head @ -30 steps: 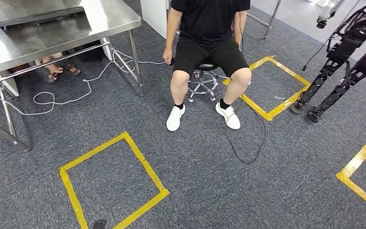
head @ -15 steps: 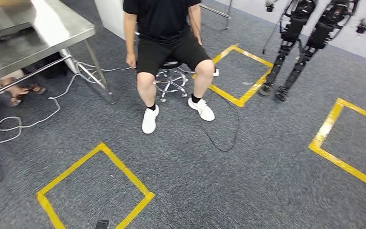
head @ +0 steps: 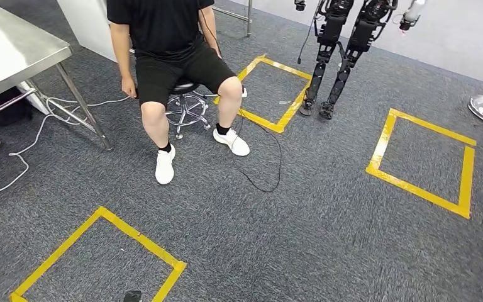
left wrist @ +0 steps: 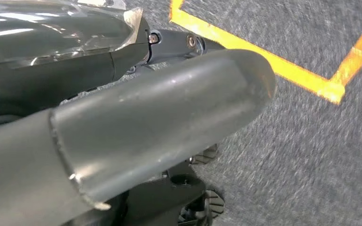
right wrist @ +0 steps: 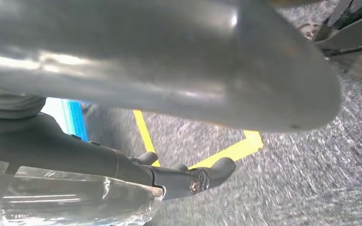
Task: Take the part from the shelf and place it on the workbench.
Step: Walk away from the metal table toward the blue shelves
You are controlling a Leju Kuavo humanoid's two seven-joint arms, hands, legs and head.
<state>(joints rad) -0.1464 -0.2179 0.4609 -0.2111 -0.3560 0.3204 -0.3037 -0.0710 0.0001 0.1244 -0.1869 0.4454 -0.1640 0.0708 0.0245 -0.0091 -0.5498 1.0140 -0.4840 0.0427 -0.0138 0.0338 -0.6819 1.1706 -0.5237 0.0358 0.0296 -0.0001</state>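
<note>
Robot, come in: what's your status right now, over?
Left hand and right hand open. No part in hand yet. Seated person and another robot ahead; steel table off left.

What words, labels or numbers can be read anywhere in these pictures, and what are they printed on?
None can be read.
The seated person's black shirt and white shoes show no print.
The steel table carries no label.
The yellow tape squares on the carpet are plain.
The other robot's legs show no legible marking.
</note>
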